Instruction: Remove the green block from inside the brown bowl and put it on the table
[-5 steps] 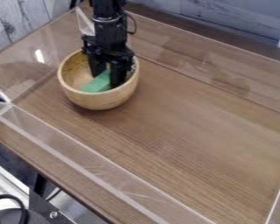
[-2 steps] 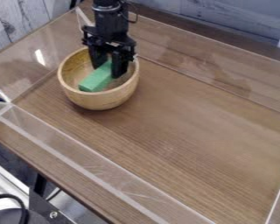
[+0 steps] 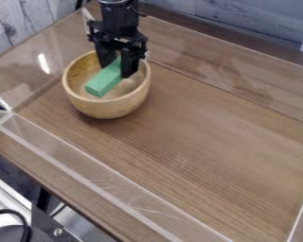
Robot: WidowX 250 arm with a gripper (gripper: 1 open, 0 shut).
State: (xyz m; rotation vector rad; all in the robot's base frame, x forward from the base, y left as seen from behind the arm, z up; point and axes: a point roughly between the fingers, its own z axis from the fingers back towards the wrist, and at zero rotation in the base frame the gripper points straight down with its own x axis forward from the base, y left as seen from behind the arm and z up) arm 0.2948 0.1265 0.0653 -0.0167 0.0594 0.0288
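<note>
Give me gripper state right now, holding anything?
Gripper: closed on the green block, fingers clamped on its upper end, block tilted over the brown bowl.

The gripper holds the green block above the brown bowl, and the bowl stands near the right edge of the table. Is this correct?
Not quite: the camera view shows the brown bowl near the table's left edge. The gripper does hold the green block above it.
</note>
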